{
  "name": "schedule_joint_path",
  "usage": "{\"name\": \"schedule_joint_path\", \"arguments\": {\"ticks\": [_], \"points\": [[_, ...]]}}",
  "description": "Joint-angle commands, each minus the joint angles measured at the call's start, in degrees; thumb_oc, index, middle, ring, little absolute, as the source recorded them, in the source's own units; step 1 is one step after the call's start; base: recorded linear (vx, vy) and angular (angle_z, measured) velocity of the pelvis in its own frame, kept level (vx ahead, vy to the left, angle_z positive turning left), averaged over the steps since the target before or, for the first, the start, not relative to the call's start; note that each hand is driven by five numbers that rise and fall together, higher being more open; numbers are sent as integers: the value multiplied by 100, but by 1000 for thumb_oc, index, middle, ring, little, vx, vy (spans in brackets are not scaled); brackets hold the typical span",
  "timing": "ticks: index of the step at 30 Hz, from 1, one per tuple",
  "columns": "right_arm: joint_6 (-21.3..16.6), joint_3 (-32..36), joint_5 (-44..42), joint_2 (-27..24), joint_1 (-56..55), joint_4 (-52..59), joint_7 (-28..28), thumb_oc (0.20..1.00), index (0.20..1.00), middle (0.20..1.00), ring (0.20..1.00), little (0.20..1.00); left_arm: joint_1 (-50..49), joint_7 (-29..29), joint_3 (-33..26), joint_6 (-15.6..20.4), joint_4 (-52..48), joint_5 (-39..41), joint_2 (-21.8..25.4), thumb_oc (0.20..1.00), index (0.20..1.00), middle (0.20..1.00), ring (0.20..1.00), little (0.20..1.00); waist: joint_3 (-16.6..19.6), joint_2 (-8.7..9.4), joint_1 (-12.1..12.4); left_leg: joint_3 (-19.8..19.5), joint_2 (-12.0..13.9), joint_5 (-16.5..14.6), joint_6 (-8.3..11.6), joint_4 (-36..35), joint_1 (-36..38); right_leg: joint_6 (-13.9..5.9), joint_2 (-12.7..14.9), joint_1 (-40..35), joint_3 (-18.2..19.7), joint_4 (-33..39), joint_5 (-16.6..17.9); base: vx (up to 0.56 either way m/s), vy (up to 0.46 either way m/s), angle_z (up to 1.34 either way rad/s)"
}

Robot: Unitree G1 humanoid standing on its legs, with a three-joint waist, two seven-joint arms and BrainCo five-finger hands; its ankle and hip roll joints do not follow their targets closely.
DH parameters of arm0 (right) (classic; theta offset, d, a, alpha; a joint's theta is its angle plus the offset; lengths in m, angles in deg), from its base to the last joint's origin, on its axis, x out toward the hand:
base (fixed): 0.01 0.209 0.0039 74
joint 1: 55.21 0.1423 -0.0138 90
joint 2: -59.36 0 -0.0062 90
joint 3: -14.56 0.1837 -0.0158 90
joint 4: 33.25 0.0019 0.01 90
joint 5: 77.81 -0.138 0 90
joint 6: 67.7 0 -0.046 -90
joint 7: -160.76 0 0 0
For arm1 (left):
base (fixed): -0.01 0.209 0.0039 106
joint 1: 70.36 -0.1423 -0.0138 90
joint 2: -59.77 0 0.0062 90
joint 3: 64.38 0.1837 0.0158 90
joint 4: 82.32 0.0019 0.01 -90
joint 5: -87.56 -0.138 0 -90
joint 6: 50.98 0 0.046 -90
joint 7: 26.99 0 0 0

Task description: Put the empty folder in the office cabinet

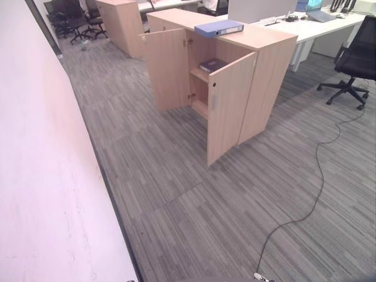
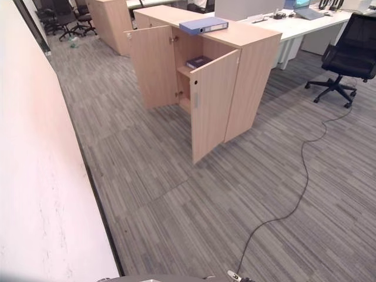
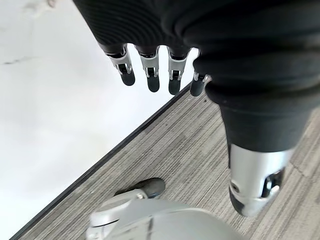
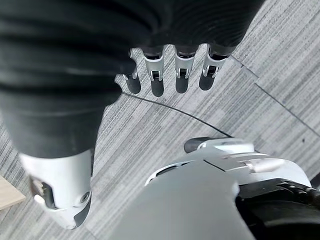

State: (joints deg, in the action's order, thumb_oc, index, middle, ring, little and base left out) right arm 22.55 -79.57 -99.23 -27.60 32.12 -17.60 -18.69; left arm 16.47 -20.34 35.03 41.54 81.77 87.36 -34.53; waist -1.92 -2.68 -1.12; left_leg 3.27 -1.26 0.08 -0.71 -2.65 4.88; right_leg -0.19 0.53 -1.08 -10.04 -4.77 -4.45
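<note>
Grey carpet ahead, blue flat folder (image 1: 218,28) atop light wooden cabinet (image 1: 267,76), 2 doors ajar; left hand (image 3: 150,75), right hand (image 4: 167,75) relaxed, empty; best approached squarely.

office — desks (image 1: 329,26), swivel chair (image 1: 355,59), wood cabinet (image 1: 258,76), grey carpet (image 1: 235,205).

We see the office cabinet (image 2: 247,76) standing on grey carpet (image 2: 235,194), both doors open. The blue folder (image 2: 204,25) lies flat on its top. A dark book (image 2: 199,61) rests on the inner shelf. A black chair (image 2: 346,53) stands at right.
</note>
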Motion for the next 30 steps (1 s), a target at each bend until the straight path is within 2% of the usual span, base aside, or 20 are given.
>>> {"name": "schedule_joint_path", "arguments": {"ticks": [1,19,25,30], "points": [[-152,45,-182,18,314,-283,-5,1000,1000,1000,1000,1000,258,96,-54,92,166,18,65,1000,1000,1000,1000,1000,-44,210,-8,342,-87,-205,257,-235,-55,-712,337,-355,-150,977,753,0,0,0],[-175,-37,-75,74,292,-322,-77,1000,1000,1000,1000,1000,258,352,-54,162,114,-60,78,1000,1000,1000,1000,1000,-34,297,37,300,-74,-225,272,-235,-42,-719,335,-388,-192,977,723,0,0,0],[-207,-73,-67,130,301,-322,-191,1000,1000,1000,1000,1000,236,661,-29,161,31,-199,28,1000,1000,1000,1000,1000,-37,321,63,289,-69,-225,274,-235,-36,-721,335,-400,-211,977,715,0,0,0],[-182,-111,-37,104,283,-343,-107,1000,1000,1000,1000,1000,220,365,29,182,67,-78,23,1000,1000,1000,1000,1000,-49,314,57,284,-63,-234,278,-235,-32,-726,334,-397,-213,977,716,0,0,0]]}}
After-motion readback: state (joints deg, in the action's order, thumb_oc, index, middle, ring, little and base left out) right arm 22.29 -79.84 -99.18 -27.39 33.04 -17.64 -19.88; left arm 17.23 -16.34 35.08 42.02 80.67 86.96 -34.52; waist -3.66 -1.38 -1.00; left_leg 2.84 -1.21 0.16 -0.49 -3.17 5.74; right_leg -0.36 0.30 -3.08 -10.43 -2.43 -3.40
